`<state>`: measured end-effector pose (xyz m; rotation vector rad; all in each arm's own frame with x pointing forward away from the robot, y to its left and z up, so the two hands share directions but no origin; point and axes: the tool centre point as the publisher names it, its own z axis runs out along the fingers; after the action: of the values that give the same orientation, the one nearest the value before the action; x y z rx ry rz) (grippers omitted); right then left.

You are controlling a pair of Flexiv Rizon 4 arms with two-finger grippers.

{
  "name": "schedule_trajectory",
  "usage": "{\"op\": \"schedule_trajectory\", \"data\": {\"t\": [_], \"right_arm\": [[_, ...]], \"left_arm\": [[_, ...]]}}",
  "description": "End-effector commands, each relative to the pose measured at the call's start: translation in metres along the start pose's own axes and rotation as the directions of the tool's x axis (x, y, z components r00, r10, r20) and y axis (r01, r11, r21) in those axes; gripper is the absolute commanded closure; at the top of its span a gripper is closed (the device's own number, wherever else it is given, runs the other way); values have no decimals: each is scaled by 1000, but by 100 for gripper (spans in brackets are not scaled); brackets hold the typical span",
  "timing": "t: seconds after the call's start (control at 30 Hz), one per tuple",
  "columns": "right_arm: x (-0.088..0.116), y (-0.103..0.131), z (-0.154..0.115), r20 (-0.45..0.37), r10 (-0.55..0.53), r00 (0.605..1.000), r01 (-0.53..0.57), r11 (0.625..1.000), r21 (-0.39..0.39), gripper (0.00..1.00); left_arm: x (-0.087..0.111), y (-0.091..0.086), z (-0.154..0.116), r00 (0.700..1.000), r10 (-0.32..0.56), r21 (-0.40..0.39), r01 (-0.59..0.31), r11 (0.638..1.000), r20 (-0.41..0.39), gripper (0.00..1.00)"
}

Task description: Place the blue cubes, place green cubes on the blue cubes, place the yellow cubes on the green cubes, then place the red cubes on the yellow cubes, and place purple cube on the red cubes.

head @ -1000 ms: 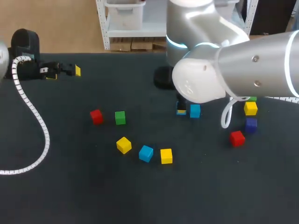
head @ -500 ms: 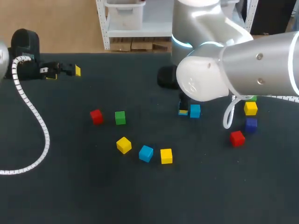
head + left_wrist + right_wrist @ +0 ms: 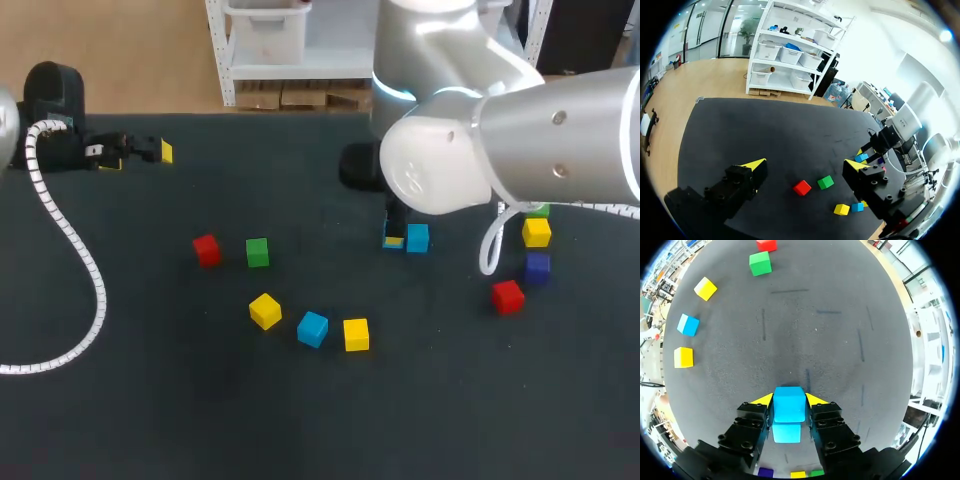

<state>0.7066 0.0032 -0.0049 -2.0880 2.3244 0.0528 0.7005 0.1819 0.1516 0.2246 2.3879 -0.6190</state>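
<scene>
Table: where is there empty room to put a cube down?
Bare table lies between the middle blue cube and the near edge, and behind the green cube toward the left tool. Crowded: under the right arm, around the purple cube and right red cube.

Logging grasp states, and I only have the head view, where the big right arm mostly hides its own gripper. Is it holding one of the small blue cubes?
Observer: Yes. In the right wrist view the right gripper has a small light blue cube between its yellow tips, with both fingers against its sides.
Reviewer: And the other arm's?
Observer: The left wrist view shows the left gripper open, its fingers wide apart with nothing held between them.
</scene>
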Motion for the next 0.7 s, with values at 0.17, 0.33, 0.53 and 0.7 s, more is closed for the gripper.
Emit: {"op": "schedule_trajectory", "data": {"t": [0.17, 0.33, 0.53, 0.7], "right_arm": [[1, 0, 0, 6, -7, 1000, 7, 1000, -4, 100], [1, 2, 1, 6, -14, 1000, 14, 1000, -8, 98], [-1, 6, 1, 8, -32, 999, 32, 999, -12, 96], [-2, 7, 2, 4, -43, 999, 43, 999, -13, 87]], "left_arm": [[1, 2, 0, 1000, 2, 11, -2, 1000, 6, 0], [1, 2, 0, 1000, 2, 11, -2, 1000, 6, 0], [1, 2, 0, 1000, 2, 11, -2, 1000, 6, 0], [1, 2, 0, 1000, 2, 11, -2, 1000, 6, 0]]}}
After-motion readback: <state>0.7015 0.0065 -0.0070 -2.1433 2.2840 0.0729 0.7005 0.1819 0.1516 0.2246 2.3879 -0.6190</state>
